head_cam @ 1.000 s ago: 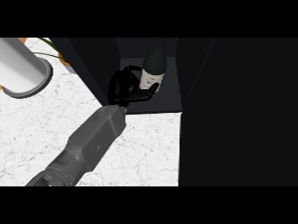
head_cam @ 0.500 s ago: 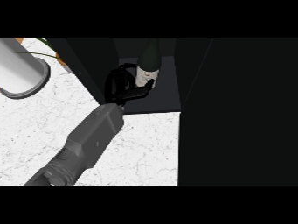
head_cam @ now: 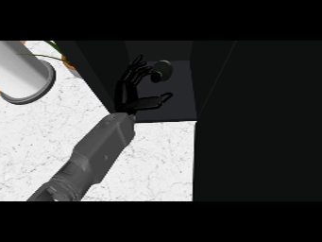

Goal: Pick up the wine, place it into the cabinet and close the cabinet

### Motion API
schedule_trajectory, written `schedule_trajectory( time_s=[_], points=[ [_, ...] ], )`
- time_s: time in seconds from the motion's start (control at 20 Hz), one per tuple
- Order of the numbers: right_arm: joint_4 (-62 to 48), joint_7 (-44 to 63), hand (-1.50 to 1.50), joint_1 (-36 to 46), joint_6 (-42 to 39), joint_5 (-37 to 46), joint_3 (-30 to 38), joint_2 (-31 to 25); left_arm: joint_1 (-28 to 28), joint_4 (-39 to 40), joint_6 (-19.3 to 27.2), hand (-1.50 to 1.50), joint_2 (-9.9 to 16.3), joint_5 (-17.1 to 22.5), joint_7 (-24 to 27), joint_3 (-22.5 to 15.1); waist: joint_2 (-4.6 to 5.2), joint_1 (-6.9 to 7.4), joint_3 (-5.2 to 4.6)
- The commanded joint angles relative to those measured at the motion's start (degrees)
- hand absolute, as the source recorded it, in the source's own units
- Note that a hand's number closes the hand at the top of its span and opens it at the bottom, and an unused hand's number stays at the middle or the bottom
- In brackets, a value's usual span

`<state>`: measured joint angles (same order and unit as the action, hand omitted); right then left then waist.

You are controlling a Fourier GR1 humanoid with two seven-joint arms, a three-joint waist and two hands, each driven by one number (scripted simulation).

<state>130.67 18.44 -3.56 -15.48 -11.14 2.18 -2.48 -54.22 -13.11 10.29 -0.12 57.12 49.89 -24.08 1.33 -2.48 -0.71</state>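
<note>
Dark cabinet (head_cam: 181, 94) — wine (head_cam: 161, 71) inside, left hand (head_cam: 132, 90) open beside it.

Bright, even light on the white counter (head_cam: 24, 142); cabinet (head_cam: 261, 118) interior deeply dark.

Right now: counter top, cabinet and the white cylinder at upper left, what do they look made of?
Counter top: looks like polished marble or similar stone, white with grey veining. Cabinet: matte black panels, material unclear, no grain visible. White cylinder: smooth, slightly glossy, likely ceramic or painted metal, with a grey base ring.
</note>
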Motion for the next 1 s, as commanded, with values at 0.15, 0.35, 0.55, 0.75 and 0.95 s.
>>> schedule_trajectory(
  time_s=[0.15,0.35,0.55,0.75,0.95],
  points=[
    [-1.97,-3.14,-1.5,-1.41,-0.9,1.62,-0.37,0.63,2.82,-4.42,2.48,-1.5,1.96,-1.06,1.8,0.9,-1.49,2.71,0.74],
    [2.26,3.26,-1.5,-0.39,0.73,0.36,-0.67,-0.52,8.29,-10.6,4.08,-1.5,1.05,-2.76,3.01,-1.85,-1.91,3.56,0.71],
    [2.57,1.6,-1.5,-2.34,1.47,2.46,-1.94,1.24,13.27,-21.73,5.63,-1.5,4.06,-5.5,-0.45,-5.76,-2.14,4.27,0.75],
    [2.87,4.13,-1.5,-0.63,1.68,1.63,-2.42,0.56,18.8,-36.74,8.95,-1.5,6.05,-8.23,-8.96,-11.05,-2.16,4.43,0.76],
    [1.9,3.5,-1.5,-0.43,2.4,3.2,-2.03,0.83,25.5,-53.75,13.0,-1.5,11.85,-10.18,-15.2,-14.72,-2.08,4.41,0.77]
  ],
)
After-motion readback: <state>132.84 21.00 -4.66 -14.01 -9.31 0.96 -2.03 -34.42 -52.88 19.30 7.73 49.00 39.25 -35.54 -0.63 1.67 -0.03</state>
